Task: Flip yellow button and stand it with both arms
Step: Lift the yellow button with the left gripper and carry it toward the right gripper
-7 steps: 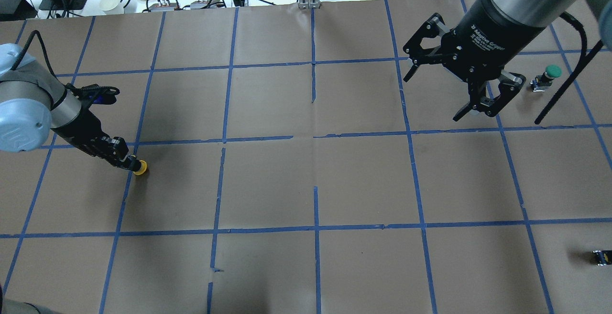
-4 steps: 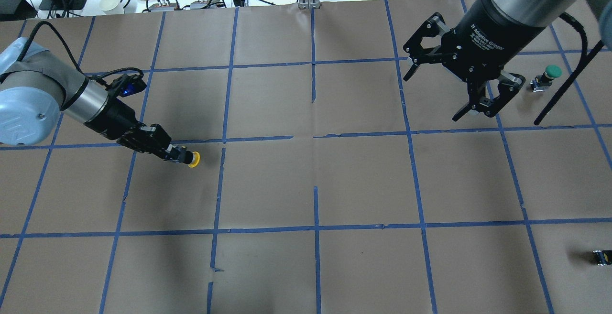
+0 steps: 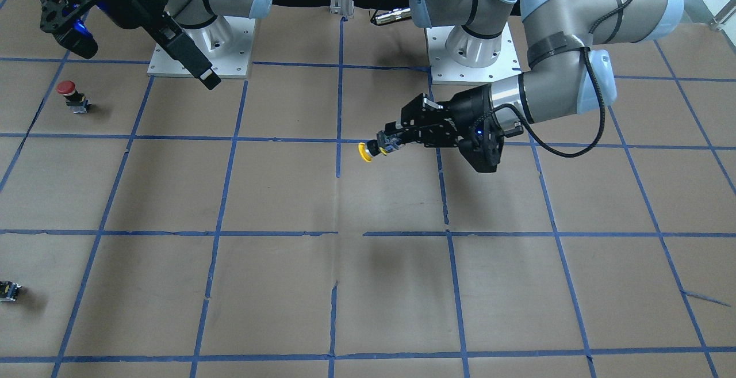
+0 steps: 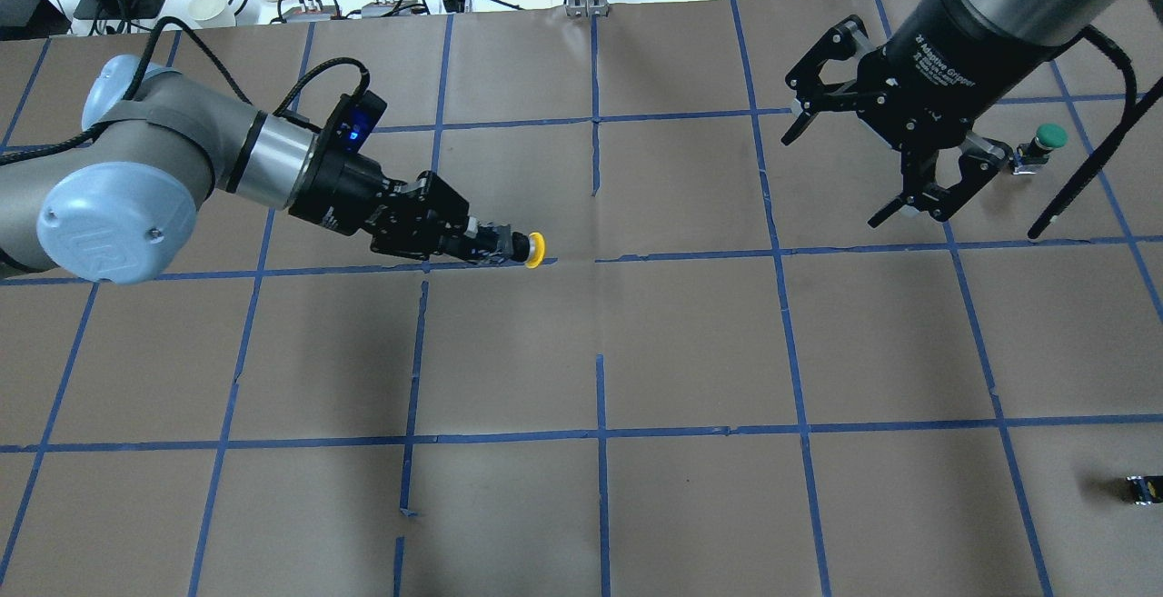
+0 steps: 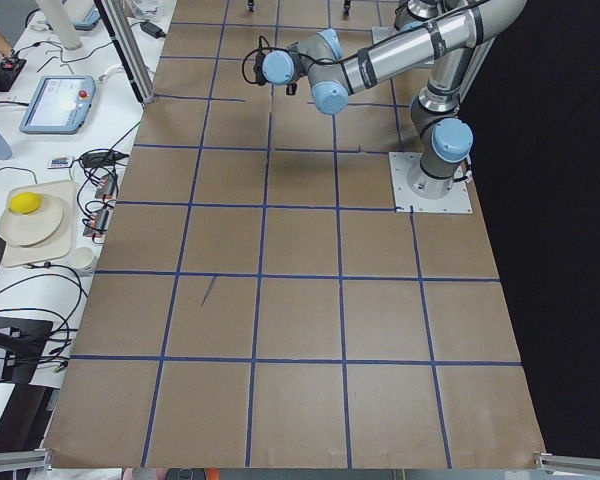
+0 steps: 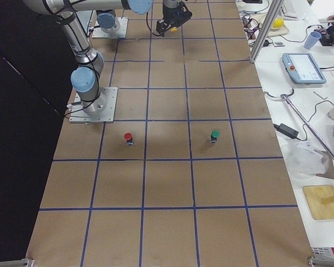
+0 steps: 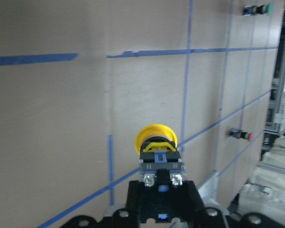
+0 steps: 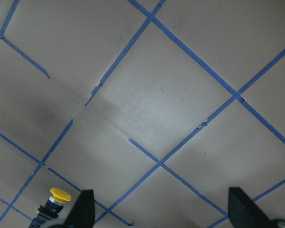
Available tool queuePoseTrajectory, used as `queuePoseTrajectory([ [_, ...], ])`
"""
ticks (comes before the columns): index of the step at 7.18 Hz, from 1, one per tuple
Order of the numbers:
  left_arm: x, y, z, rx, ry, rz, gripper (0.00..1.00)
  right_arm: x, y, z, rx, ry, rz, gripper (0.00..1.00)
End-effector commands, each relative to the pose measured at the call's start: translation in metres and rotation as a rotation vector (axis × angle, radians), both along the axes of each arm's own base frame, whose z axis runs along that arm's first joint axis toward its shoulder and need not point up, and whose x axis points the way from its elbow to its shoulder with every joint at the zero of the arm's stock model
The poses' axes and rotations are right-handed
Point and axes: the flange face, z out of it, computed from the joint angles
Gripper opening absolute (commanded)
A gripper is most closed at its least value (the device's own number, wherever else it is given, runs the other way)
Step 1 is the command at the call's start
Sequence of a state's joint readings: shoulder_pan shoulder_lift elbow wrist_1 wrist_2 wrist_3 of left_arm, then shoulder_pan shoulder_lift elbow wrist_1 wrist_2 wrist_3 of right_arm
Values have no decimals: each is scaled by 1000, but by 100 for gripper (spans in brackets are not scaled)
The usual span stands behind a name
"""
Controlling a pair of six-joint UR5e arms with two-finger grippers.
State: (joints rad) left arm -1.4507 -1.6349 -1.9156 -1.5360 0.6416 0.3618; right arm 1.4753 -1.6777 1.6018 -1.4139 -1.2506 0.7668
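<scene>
Yellow button [image 4: 536,250] is held lying sideways above the middle of the worktop [image 4: 690,352], its body clamped in the left pincer [image 4: 498,246], cap pointing outward. The right pincer [image 4: 831,181] hangs empty, its 2 fingers spread wide, near a green-capped button [image 4: 1042,143].

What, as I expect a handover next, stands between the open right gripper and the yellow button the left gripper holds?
Nothing visible. The left gripper holds the yellow button above the table; only table surface lies between it and the open right gripper. The green button sits beyond that gripper, off the path.
</scene>
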Motion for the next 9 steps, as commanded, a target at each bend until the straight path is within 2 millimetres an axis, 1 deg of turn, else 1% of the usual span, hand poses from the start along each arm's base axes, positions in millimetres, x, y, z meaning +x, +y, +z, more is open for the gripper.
queuePoseTrajectory([
  [1, -59, 14, 31, 9, 206, 13, 8, -22, -13, -15, 46, -116, -82, 100],
  [2, -72, 17, 38, 13, 251, 14, 7, -27, -15, -14, 48, -176, -115, 100],
  [3, -84, 16, 44, 13, 272, 22, 6, -30, -13, -16, 92, -241, -146, 100],
  [4, -98, 16, 51, 24, 267, 34, 6, -36, -12, -18, 125, -279, -180, 100],
  [5, -108, 19, 55, 34, 264, 32, 6, -38, -10, -21, 173, -333, -208, 100],
  [6, -112, 22, 61, 32, 294, 28, 5, -35, -12, -28, 204, -372, -243, 100],
  [7, -115, 22, 68, 39, 328, 33, 5, -29, -14, -31, 233, -446, -314, 100],
  [8, -118, 21, 74, 43, 330, 30, 5, -27, -12, -40, 254, -456, -318, 100],
  [9, -123, 23, 77, 40, 331, 20, 5, -25, -11, -42, 257, -472, -320, 100],
])
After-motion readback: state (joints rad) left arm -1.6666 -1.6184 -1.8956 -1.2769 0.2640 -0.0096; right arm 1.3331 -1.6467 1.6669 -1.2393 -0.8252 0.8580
